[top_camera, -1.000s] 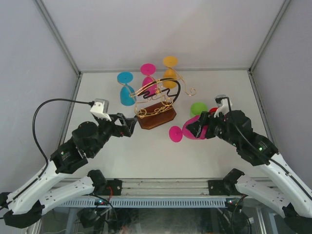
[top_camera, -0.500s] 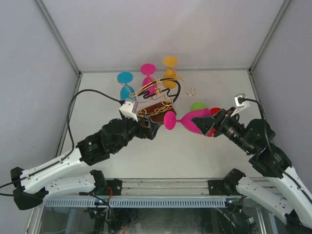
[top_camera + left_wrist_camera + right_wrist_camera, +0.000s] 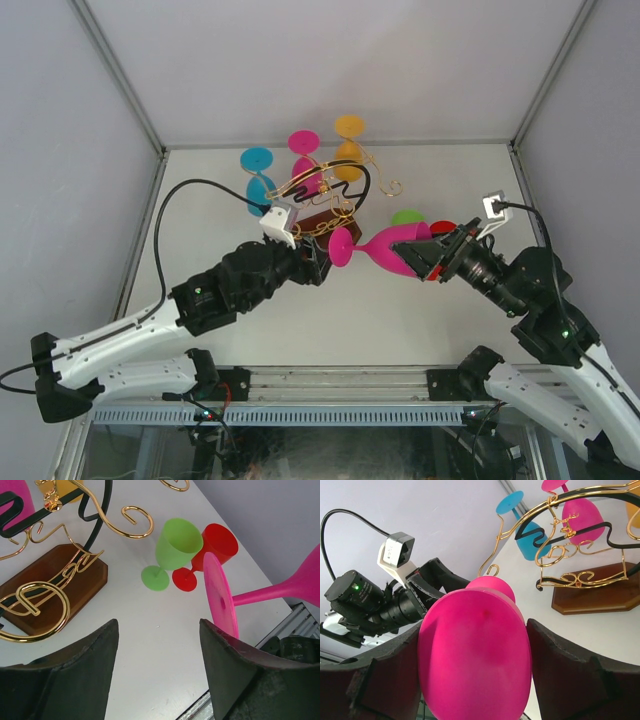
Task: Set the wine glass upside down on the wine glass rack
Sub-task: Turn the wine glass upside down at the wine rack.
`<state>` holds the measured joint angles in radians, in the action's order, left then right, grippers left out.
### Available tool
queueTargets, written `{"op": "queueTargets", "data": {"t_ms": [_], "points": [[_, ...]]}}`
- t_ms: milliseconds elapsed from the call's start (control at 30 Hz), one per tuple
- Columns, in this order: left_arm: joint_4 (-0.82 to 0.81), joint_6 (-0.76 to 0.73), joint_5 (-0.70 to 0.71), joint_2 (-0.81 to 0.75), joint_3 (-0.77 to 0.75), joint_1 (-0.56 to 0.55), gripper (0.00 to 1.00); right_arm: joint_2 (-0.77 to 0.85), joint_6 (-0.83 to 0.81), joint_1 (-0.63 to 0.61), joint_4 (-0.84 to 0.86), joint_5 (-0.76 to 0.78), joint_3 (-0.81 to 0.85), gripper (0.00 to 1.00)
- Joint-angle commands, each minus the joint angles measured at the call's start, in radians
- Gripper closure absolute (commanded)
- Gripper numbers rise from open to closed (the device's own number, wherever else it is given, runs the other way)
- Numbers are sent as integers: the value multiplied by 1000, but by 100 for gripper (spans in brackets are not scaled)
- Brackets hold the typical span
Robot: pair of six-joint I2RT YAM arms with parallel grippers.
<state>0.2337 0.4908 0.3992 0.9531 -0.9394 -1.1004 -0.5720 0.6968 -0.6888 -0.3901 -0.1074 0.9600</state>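
A magenta wine glass [image 3: 385, 245] hangs level in the air, its bowl [image 3: 475, 650] clamped between the fingers of my right gripper [image 3: 425, 258]. Its foot [image 3: 220, 597] points left at my left gripper [image 3: 318, 265]. That gripper is open, and the foot stands just beyond its right finger [image 3: 235, 665], with nothing between the two fingers. The wine glass rack [image 3: 322, 240], gold wire on a dark wooden base [image 3: 60, 575], stands right behind the foot. Cyan [image 3: 260, 180], pink [image 3: 305, 160] and orange [image 3: 349, 140] glasses hang upside down on it.
A green glass [image 3: 406, 217] and a red glass [image 3: 441, 227] stand upright on the table just behind the held glass, right of the rack. They show side by side in the left wrist view, green [image 3: 177, 542] and red [image 3: 217, 542]. White walls enclose the table.
My right arm lifted the magenta glass off the table and swung it level, foot leftward. My left arm reached rightward to the foot, and its jaws narrowed.
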Motion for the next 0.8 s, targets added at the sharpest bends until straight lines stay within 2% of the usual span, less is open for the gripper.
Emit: {"op": "queueTargets", "data": {"t_ms": [0,267,533,633,767], "points": [[-22,38,73,-39,-38,-13,29,23,-10,-5,26,62,1,38],[-48,29,104,-105,-14,-21,23,-13,-29,-8,-41,164,0,40],[-85,6,52,-36,-38,-42,15,-47,-21,-13,45,73,0,40],[-88,18,33,3,-44,-41,18,-48,-16,-16,69,43,0,40],[-115,26,14,24,-37,-41,31,-40,-17,-22,71,38,0,40]]}}
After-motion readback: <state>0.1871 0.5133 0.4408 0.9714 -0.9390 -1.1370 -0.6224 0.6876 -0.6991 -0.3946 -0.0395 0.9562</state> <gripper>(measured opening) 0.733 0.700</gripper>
